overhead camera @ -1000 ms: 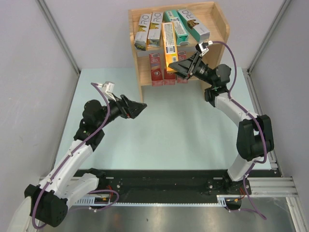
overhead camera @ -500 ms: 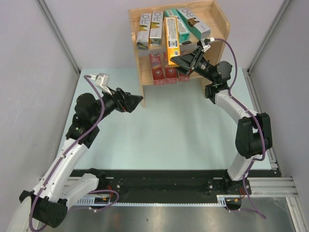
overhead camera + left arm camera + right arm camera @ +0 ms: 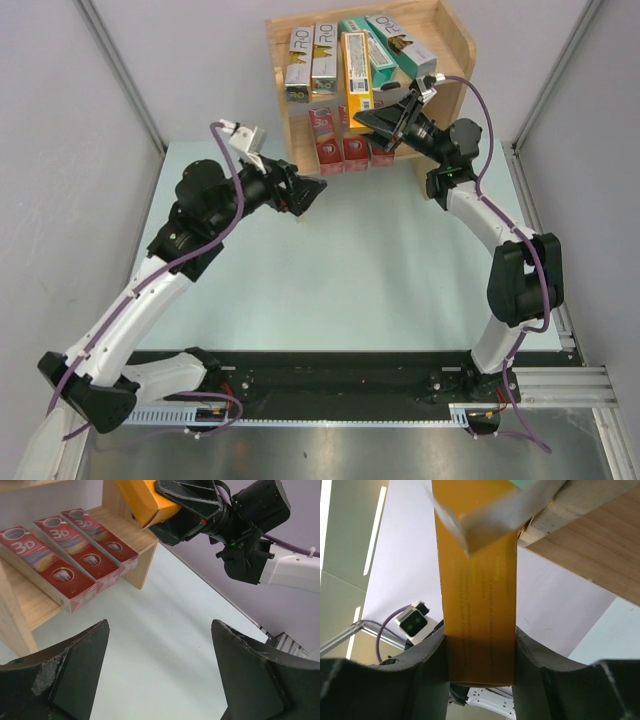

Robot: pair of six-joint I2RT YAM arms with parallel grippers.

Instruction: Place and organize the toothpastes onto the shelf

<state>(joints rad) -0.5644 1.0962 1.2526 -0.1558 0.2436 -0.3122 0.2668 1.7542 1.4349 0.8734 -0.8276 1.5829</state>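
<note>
The wooden shelf (image 3: 455, 45) stands at the table's far side. Its top tier holds two silver R.O toothpastes (image 3: 311, 60) and two teal ones (image 3: 385, 45). Three red 3D cartons (image 3: 343, 142) lie side by side on the lower tier (image 3: 30, 600), also seen from the left wrist (image 3: 52, 560). My right gripper (image 3: 387, 115) is shut on the near end of an orange-yellow carton (image 3: 355, 70), which points up over the top tier (image 3: 477, 580). My left gripper (image 3: 312, 192) hangs open and empty above the table, just in front of the shelf's left panel (image 3: 160, 625).
The pale green table (image 3: 380, 270) stretches in front of the shelf. Grey walls with metal posts close in both sides. A black rail (image 3: 330, 385) with the arm bases runs along the near edge. The right arm (image 3: 250, 525) crosses beside the shelf's right side panel.
My left arm has swung up and right toward the shelf, its jaws narrowing slightly. The right gripper has carried the orange carton up and farther back over the top tier.
</note>
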